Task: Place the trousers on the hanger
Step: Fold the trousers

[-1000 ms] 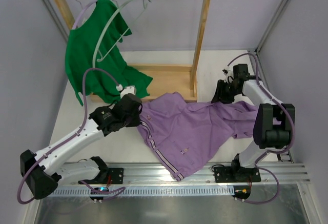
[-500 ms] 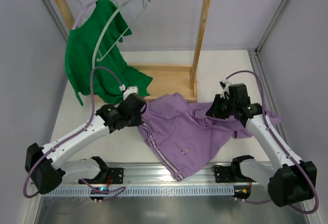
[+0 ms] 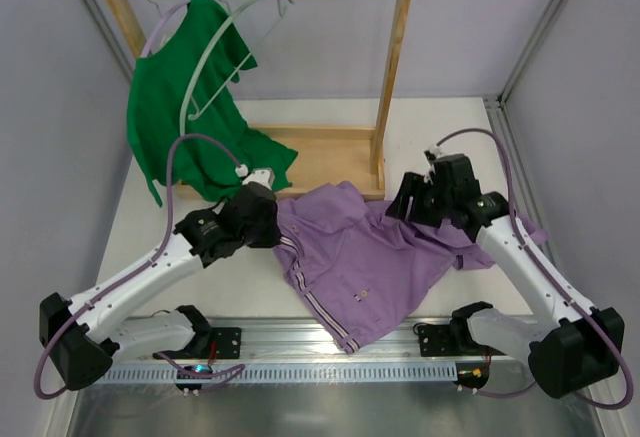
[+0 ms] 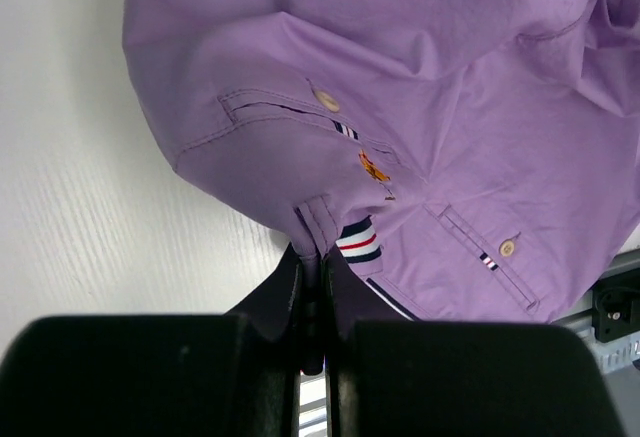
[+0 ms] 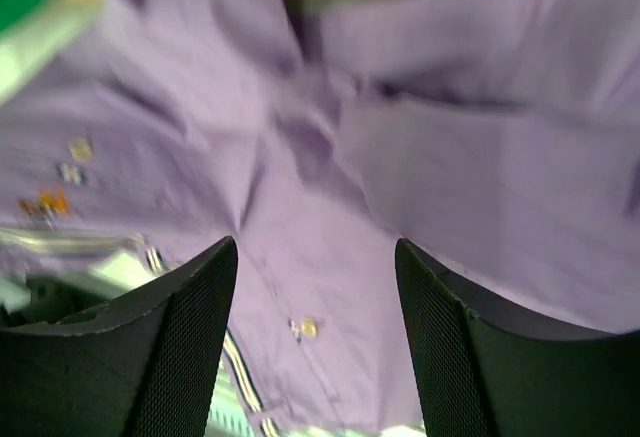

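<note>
One pair of soft lilac-purple fabric trousers [image 3: 370, 257] lies crumpled on the white table [image 3: 130, 227], just in front of the base of the pale wooden clothes rack [image 3: 395, 67], with one leg trailing off toward the right side. The left gripper [image 3: 270, 219] sits at the left edge of the heap. In the left wrist view its jaws are pressed together on a small fold of the purple cloth [image 4: 420, 77] at the waistband, right beside a short navy, white and red striped tab [image 4: 357, 241], and two buttoned pockets show further along the fabric. The right gripper [image 3: 400, 202] hangs over the upper right part of the trousers. In the blurred right wrist view its two black fingers [image 5: 180, 337] stand well apart with nothing between them, and only rumpled purple fabric [image 5: 480, 187] shows beneath. The thin pale grey-green plastic hanger [image 3: 215, 52] hangs tilted by its wire hook from the rack's top bar, bare of any garment and well apart from the trousers. It partly overlaps the dark green T-shirt [image 3: 180, 117], which drapes from the same bar at the left end.
</note>
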Controlling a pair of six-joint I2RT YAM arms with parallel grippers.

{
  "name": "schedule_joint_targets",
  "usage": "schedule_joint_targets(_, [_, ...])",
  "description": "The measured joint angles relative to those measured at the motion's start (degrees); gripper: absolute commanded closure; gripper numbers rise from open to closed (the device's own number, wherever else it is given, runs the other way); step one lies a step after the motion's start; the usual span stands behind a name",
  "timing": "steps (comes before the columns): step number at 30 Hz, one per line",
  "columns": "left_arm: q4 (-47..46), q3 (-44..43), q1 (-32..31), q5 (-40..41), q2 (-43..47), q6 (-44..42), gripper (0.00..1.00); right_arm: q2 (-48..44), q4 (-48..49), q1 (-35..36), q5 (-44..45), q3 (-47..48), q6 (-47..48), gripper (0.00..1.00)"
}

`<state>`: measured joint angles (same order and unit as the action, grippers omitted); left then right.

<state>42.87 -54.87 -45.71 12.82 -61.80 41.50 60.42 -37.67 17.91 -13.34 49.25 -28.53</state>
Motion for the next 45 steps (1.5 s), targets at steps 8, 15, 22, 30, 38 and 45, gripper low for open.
schedule_joint_targets(8, [-0.9,2.0,0.0,-2.4,0.3,-0.2,0.99,16.8,0.0,-5.9,15.3,13.5,-6.6,0.39])
schedule_joint_targets(15, [-1.0,2.6,0.0,-3.5,1.3,-0.1,0.99,30.6,-4.7,-10.4,17.1,13.6,-15.2,0.43])
schedule_joint_targets(22, [-1.1,2.6,0.0,-3.6,2.0,0.0,0.99,36.8,-5.7,-11.7,18.3,17.3,-17.3,0.39])
schedule_joint_targets(30, [-1.1,2.6,0.0,-3.8,2.1,0.0,1.0,38.4,-4.2,-12.5,18.8,21.7,-10.6,0.38])
schedule_joint_targets(38, [-1.1,2.7,0.0,-4.0,2.1,0.2,1.0,39.2,-3.8,-13.8,17.4,21.5,-10.5,0.39])
schedule_joint_targets(45, [-1.1,2.8,0.0,-4.0,2.1,0.3,1.0,42.3,-1.2,-13.8,15.2,20.2,-8.5,0.56])
